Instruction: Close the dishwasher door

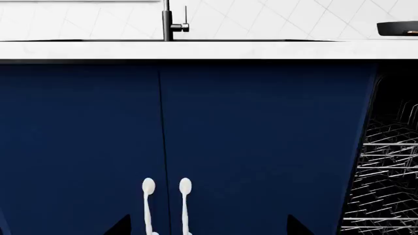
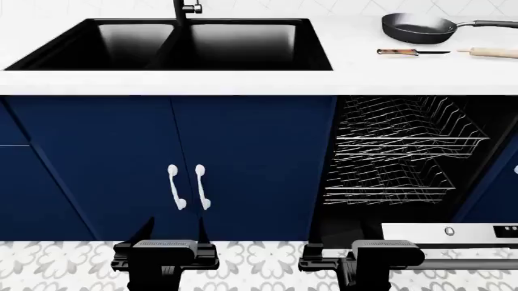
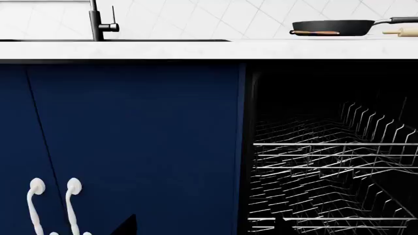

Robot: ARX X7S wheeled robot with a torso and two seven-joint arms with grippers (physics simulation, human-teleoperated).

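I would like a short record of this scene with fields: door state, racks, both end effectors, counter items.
door state: the dishwasher door is open, folded down low; its white control strip and grey bar handle show at the head view's lower right
racks: the wire dish racks are exposed inside the opening
left end effector: apart from the door, in front of the navy cabinet doors
right end effector: near the door's edge; contact unclear
counter items: frying pan, knife, rolling pin

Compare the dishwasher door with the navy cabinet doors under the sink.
The dishwasher door is dropped open, exposing the wire racks; the cabinet doors are shut and upright. The dishwasher door has a white control strip and grey bar handle; the cabinet doors have white curved handles.
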